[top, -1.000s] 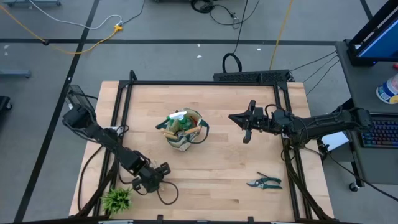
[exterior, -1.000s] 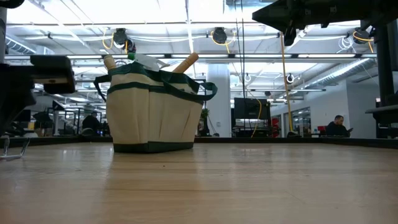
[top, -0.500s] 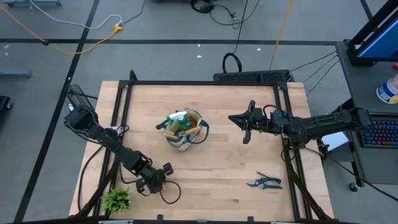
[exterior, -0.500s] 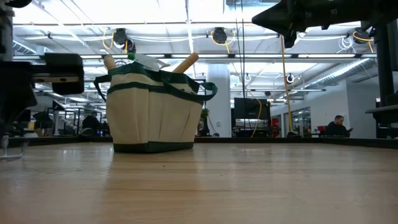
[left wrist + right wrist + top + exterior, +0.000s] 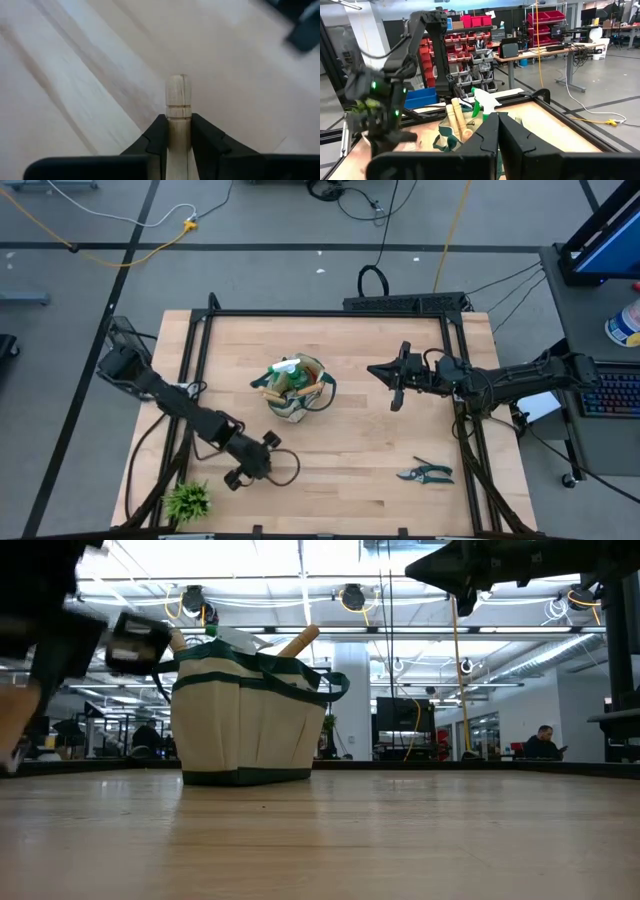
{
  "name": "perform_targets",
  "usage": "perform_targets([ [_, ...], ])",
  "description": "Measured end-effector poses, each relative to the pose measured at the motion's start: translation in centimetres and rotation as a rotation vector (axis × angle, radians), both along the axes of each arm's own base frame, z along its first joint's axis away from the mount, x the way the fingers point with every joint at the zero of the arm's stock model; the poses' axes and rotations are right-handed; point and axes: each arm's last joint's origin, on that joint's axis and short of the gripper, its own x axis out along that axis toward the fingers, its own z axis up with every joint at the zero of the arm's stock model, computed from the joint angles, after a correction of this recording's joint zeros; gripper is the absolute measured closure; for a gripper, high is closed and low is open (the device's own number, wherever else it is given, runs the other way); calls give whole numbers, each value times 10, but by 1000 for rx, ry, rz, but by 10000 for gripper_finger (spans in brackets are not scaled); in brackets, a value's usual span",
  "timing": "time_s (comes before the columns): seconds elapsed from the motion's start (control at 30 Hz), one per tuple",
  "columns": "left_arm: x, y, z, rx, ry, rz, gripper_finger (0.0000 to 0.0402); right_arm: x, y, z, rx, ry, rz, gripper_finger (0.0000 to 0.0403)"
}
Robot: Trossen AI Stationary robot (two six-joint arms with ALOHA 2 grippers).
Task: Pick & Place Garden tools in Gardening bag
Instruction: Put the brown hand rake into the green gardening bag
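Note:
The beige, green-trimmed gardening bag (image 5: 296,392) stands upright mid-table, with wooden handles (image 5: 300,640) and a green spray bottle (image 5: 288,366) sticking out of its mouth. My left gripper (image 5: 262,452), near-left of the bag, is shut on a wooden tool handle (image 5: 178,92); the tool's working end is hidden. Dark pruning shears (image 5: 425,473) lie flat near the table's right front. My right gripper (image 5: 392,376) hangs shut in the air to the right of the bag, touching nothing. My left gripper pinches the wooden handle between its two fingers (image 5: 159,135), just behind the grooved free end (image 5: 178,107), which sticks out past the fingertips. The fingers lie along the handle and slant down toward the table. Whether the tool is clear of the table, I cannot tell.
A small leafy green plant (image 5: 188,500) sits at the table's near-left corner, close in front of my left arm. A black cable loop (image 5: 286,471) trails by the left gripper. A black frame rail (image 5: 330,313) borders the table. Bare wood lies between the bag and the shears.
My left gripper has closed on the wooden handle, rolled at the wrist, and moved a little up and toward the table's right, nearer the bag. The handle has moved with it.

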Motion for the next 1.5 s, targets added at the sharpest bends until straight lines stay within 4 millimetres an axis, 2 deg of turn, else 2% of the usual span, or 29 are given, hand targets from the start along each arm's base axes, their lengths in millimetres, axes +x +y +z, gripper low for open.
perform_targets([
  [0.27, 0, 23, 59, -148, -196, 99, 342, 0, 0, 1, 0, -7, 0, 401],
  [0.47, 0, 40, 106, -322, -478, 152, 342, 0, 0, 1, 0, -8, 0, 401],
  [0.67, 3, 61, 136, -433, -692, 231, 342, 0, 0, 1, 0, -8, 0, 401],
  [0.9, 10, 83, 157, -487, -915, 322, 342, 0, 0, 1, 0, -8, 0, 401],
  [1.1, 13, 105, 166, -363, -1086, 527, 342, 0, 0, 1, 0, -8, 0, 401],
  [1.27, 15, 118, 160, -230, -1066, 738, 342, 0, 0, 1, 0, -8, 0, 401],
  [1.5, 15, 124, 154, -162, -1024, 970, 342, 0, 0, 1, 0, -8, 0, 401],
])
